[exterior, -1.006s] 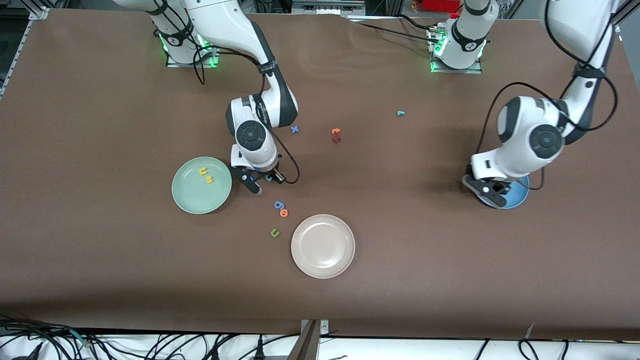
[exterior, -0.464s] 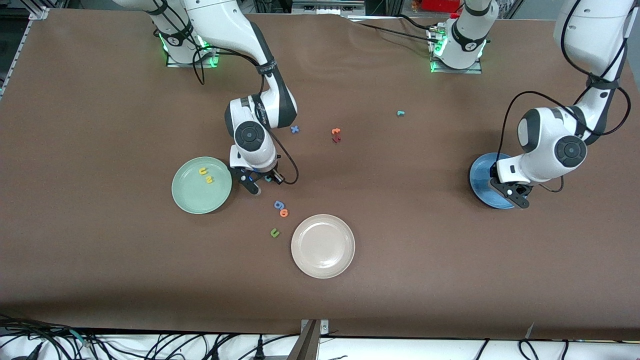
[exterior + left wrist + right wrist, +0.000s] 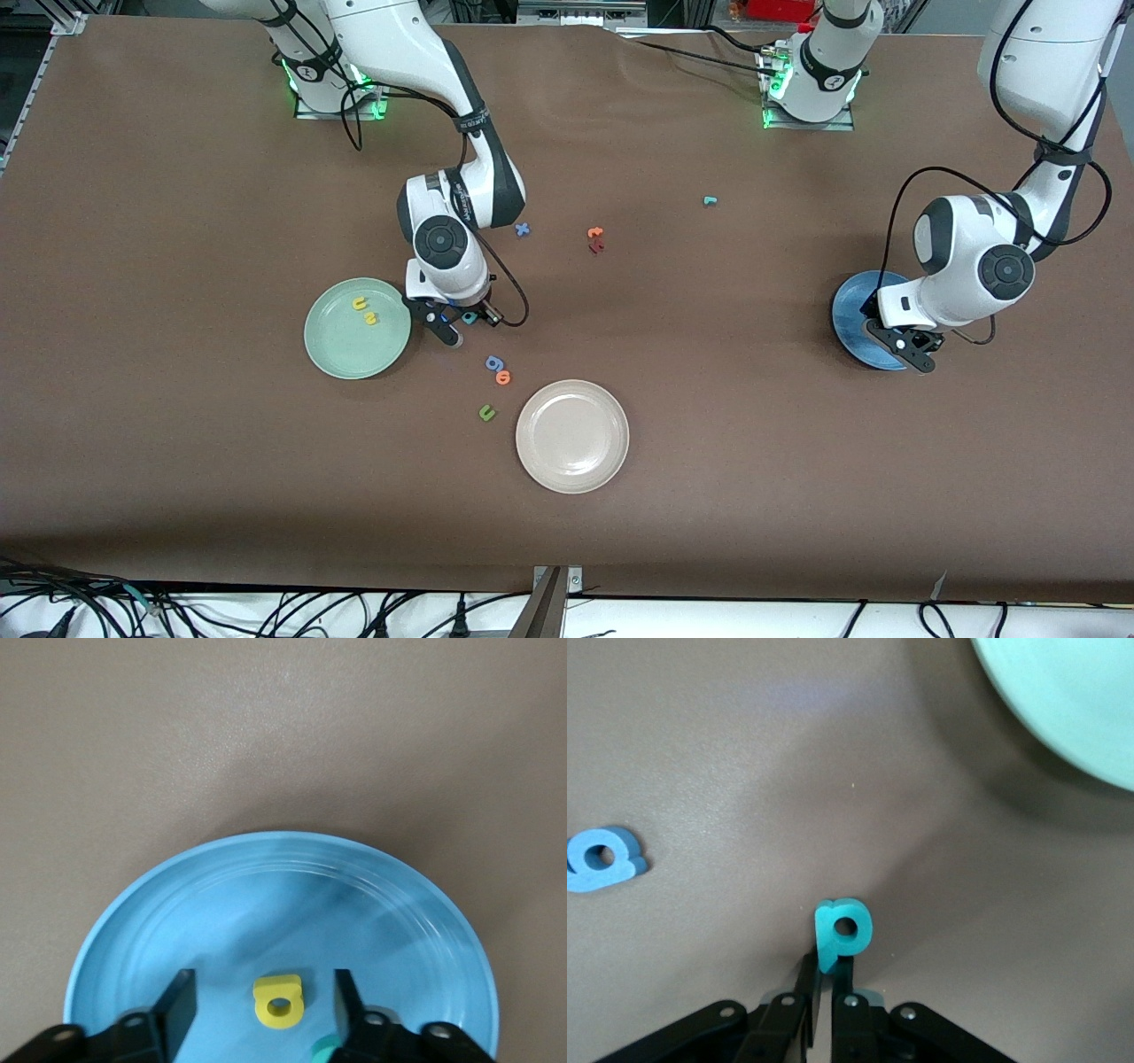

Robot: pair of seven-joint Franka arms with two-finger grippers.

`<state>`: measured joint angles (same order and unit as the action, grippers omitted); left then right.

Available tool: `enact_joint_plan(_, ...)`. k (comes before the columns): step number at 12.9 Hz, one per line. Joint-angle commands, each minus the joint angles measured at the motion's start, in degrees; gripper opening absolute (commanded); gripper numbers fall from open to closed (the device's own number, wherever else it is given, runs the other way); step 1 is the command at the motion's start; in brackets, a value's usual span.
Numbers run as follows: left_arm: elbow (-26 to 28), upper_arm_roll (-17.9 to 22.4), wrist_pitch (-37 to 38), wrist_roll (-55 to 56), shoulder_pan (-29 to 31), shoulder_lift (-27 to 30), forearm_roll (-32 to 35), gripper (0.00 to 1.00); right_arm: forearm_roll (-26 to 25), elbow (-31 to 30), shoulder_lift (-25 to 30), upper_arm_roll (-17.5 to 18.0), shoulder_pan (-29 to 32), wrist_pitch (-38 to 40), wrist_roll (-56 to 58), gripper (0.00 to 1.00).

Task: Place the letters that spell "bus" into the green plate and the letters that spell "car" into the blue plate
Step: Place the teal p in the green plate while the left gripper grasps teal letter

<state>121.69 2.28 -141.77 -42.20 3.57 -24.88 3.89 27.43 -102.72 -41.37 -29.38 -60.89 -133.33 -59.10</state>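
Teal b (image 3: 842, 933) sits pinched by its stem in the right hand (image 3: 450, 322), low over the surface beside the green plate (image 3: 341, 354). Such a thin grip could twist loose on the way across. Over the blue plate (image 3: 159, 912), the left hand (image 3: 259, 1005) hangs released above the yellow a (image 3: 279, 1000).

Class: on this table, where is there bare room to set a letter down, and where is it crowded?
Bare: the beige plate's whole dish and most of the green plate. Crowded: between those plates, where the right gripper, blue g, orange o and green u cluster.
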Motion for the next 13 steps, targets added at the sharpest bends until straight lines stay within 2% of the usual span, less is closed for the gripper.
enact_joint_plan(1, 0.6, -0.6, 8.3, 0.4, -1.5, 5.3, -4.9, 0.88, -0.1, 0.9, 0.3, -2.2, -0.2, 3.1, 2.8, 0.0)
enact_joint_plan(2, 0.7, -0.7, 11.2, 1.5, -2.9, 6.8, -6.2, 0.88, -0.9, 1.6, 1.3, -3.4, -0.2, 5.8, 4.5, 0.0)
enact_joint_plan(4, 4.7, -0.7, 12.6, 7.7, -6.5, 11.2, -7.0, 0.88, -1.9, 2.3, 2.5, -6.7, -0.3, 11.7, 9.5, 0.0)
enact_joint_plan(7, 10.3, -1.1, 12.6, 23.9, -14.2, 15.2, -9.0, 0.88, -1.9, 4.8, 3.7, -13.1, -0.3, 21.3, 18.5, 0.0)
enact_joint_plan(8, 11.4, -2.4, 12.6, 29.9, -16.1, 15.5, -11.3, 0.88, -1.9, 4.9, 3.8, -15.7, -0.3, 24.4, 22.4, 0.0)
enact_joint_plan(10, 13.0, -7.0, 12.1, 41.5, -17.4, 15.6, -13.8, 0.9, -1.9, 4.2, 3.5, -18.1, 0.3, 25.8, 28.7, 0.0)
enact_joint_plan(11, 13.8, -8.5, 11.4, 44.3, -17.7, 15.9, -13.8, 0.91, -1.9, 4.0, 3.1, -18.2, 1.5, 26.0, 29.7, 0.09)
enact_joint_plan(12, 16.4, -8.6, 8.8, 45.5, -19.1, 17.0, -13.9, 0.92, -1.8, 3.8, 2.9, -18.2, 3.1, 26.1, 30.9, 0.62)
enact_joint_plan(13, 19.5, -8.6, 5.1, 45.5, -20.3, 17.6, -13.9, 0.93, -1.8, 4.0, 3.0, -18.1, 3.6, 26.2, 31.3, 0.97)
